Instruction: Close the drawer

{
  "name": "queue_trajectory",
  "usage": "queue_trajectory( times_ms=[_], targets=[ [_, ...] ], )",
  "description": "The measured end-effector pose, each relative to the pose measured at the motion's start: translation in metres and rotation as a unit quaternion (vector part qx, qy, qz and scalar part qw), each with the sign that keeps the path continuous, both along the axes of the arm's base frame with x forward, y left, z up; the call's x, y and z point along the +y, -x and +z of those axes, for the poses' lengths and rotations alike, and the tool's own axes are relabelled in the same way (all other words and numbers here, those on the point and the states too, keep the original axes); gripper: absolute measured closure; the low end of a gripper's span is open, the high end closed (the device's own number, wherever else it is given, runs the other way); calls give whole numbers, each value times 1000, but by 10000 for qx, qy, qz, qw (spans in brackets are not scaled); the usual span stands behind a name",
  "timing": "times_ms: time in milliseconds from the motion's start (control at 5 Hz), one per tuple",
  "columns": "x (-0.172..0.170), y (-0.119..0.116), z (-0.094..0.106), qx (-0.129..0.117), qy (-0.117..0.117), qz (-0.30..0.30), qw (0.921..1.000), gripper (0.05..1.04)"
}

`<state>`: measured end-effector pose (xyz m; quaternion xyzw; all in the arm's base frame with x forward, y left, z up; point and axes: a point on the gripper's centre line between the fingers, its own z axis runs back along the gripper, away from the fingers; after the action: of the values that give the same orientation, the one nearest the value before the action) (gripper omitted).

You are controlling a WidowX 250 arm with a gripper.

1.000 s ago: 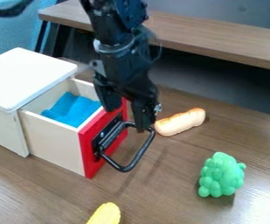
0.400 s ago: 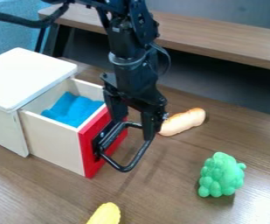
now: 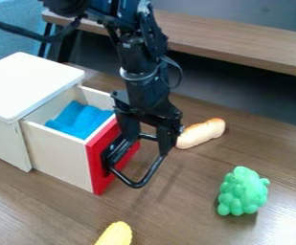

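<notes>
Upper parts of the arm (image 3: pixel 140 52) had swung toward the left of the view since the frame just before, and the hand (image 3: pixel 147 145) had come down very slightly. Over the same stretch the drawer (image 3: pixel 54 150) had not shifted at all.

As for progress, the closing itself had yet to show. The drawer stood well out of its white-topped cabinet (image 3: pixel 31 86), at the left of the view, with its red front (image 3: pixel 97 177) facing the hand and a good length of its side exposed. Blue cloth (image 3: pixel 80 119) lay inside, below the rim, and seemed unlikely to get in the way.

What was done looked like preparation only: the hand hung at the black handle (image 3: pixel 151 172), its two fingers apart, one close to the red front and the other farther out, with part of the handle between them. Whether either one touched the metal, I could not tell.

Left to do, in my judgement, was the whole push — straight back toward the cabinet until the red front met its edge. A skewed push might have made the drawer bind.

Off to the side on the counter (image 3: pixel 188 201) lay a bread roll (image 3: pixel 201 133), a green bumpy toy (image 3: pixel 243 191) and a yellow piece (image 3: pixel 116 235) — all outside the drawer's path.
</notes>
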<state>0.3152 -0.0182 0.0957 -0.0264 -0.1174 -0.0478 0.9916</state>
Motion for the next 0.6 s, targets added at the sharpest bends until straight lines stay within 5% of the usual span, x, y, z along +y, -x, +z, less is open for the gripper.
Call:
queue_trajectory(
  times_ms=[400,600],
  targets=[
    [11,-8,-12,-181,-42,471,9987,83],
    [13,-5,-15,-55,-380,591,9975,83]
  ],
)
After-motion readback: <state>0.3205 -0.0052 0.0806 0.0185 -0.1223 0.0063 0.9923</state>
